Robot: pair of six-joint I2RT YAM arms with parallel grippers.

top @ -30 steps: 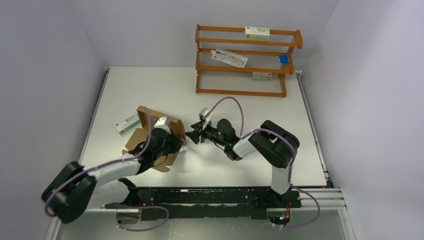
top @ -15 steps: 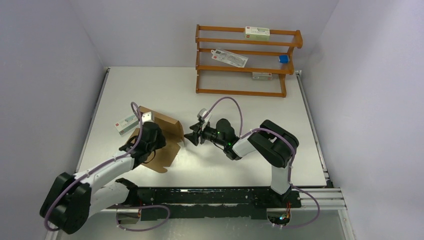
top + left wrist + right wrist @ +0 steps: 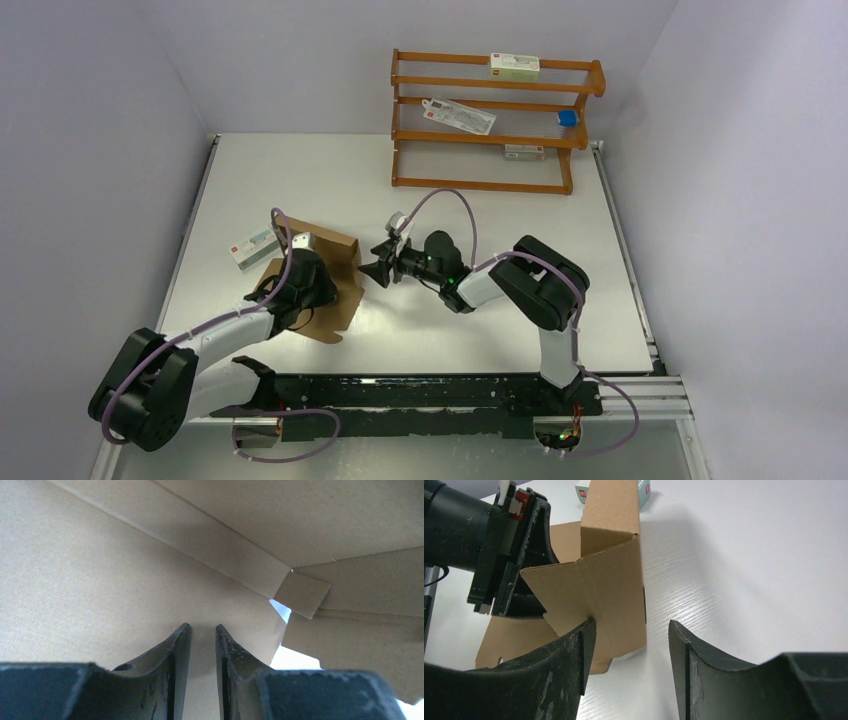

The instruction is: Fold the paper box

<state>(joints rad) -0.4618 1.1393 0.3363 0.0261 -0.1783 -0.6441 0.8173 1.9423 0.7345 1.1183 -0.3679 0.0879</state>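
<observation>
While the paper box (image 3: 338,308) lies partly folded on the table (image 3: 480,210), toward 9 o'clock from its middle, one wall stands upright along the box's 12 o'clock edge. The left gripper (image 3: 201,630) faces the bare cardboard, its fingers a narrow gap apart with nothing between them. The right gripper (image 3: 631,625), at the box's 3 o'clock, stands wide and empty, a raised flap just beside one finger. A small white carton (image 3: 252,247) lies at the box's 10 o'clock.

- Pale lilac walls (image 3: 290,60) enclose three sides.
- A white table (image 3: 300,180) lies between them.
- A three-tier orange-brown wooden rack (image 3: 470,184) stands near the table's far edge, right of centre.
- Light is soft and even.
</observation>
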